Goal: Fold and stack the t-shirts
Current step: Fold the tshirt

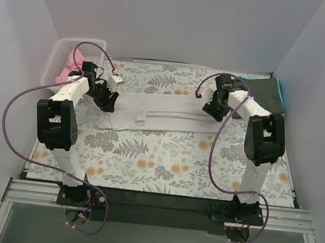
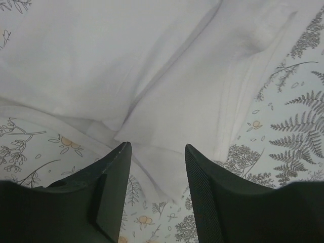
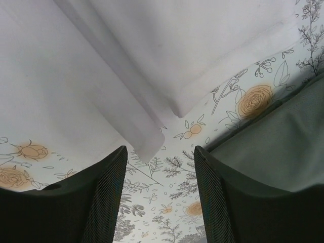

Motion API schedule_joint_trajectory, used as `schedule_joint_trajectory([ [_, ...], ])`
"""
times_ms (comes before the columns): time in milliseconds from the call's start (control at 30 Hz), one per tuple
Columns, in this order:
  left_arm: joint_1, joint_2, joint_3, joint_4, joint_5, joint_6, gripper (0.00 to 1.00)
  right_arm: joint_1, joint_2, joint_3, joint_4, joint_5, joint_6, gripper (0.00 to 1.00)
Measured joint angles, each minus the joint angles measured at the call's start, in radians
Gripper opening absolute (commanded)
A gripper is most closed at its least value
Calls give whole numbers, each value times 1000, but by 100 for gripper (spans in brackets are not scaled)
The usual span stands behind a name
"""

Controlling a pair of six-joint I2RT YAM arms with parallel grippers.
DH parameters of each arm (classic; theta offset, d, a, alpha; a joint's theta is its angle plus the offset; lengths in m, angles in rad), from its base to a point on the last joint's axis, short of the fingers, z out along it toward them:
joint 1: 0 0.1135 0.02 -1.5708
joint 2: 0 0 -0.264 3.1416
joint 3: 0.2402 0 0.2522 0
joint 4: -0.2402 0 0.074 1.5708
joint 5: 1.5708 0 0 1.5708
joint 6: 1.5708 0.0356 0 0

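The large white t-shirt [image 1: 160, 116] lies folded into a long strip across the middle of the floral table cloth. My left gripper [image 1: 108, 102] hovers open over its left end; in the left wrist view the white cloth [image 2: 167, 91] fills the frame above the fingertips, nothing pinched. My right gripper [image 1: 214, 111] hovers open over its right end, and the right wrist view shows the folded white edge [image 3: 147, 136] just ahead of the open jaws. A folded dark grey-green t-shirt [image 1: 266, 93] lies on a teal one [image 1: 281, 91] at the back right. A pink t-shirt [image 1: 70, 67] sits in the basket.
The white plastic lattice basket [image 1: 59, 57] stands at the back left against the wall. White walls enclose the table on three sides. The dark grey-green cloth [image 3: 273, 147] lies close to my right gripper's right finger.
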State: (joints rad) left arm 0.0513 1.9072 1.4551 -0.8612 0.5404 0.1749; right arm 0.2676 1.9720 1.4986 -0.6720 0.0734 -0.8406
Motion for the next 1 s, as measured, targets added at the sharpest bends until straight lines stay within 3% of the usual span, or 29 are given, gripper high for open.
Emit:
schedule_joint_trajectory([
  [200, -85, -156, -126, -24, -18, 42, 45, 0, -41, 13, -45, -29, 60, 53],
  [567, -177, -163, -288, 22, -124, 66, 45, 0, -55, 16, -98, -73, 114, 52],
  [700, -185, -162, -296, 58, -154, 74, 41, 0, -59, 16, -107, -77, 117, 52],
  [1000, -185, -146, -304, 88, -200, 90, 18, -5, -61, 16, -114, -76, 116, 52],
])
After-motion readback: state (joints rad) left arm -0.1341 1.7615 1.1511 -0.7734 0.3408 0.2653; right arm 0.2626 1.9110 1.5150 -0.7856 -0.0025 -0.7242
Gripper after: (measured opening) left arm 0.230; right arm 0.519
